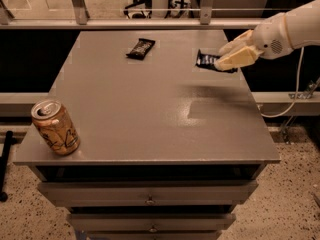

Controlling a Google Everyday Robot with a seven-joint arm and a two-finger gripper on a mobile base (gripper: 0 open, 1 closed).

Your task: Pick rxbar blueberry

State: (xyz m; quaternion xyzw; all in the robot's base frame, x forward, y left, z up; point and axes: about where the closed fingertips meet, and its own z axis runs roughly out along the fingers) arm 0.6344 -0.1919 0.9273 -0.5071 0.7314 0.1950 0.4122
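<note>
Grey drawer cabinet (150,114), speckled floor (296,194), metal railing (150,23) behind, dim warm light.

Grey table (150,114), drawers (150,194) under front edge. On it: black bar (140,48), far middle, lying flat; gold can (55,127), near left corner, upright, well apart from bar. Gripper (221,59) over far right edge, fingers clamped on rxbar blueberry (206,60), held off surface, blurred shadow (215,91) on top below.
</note>
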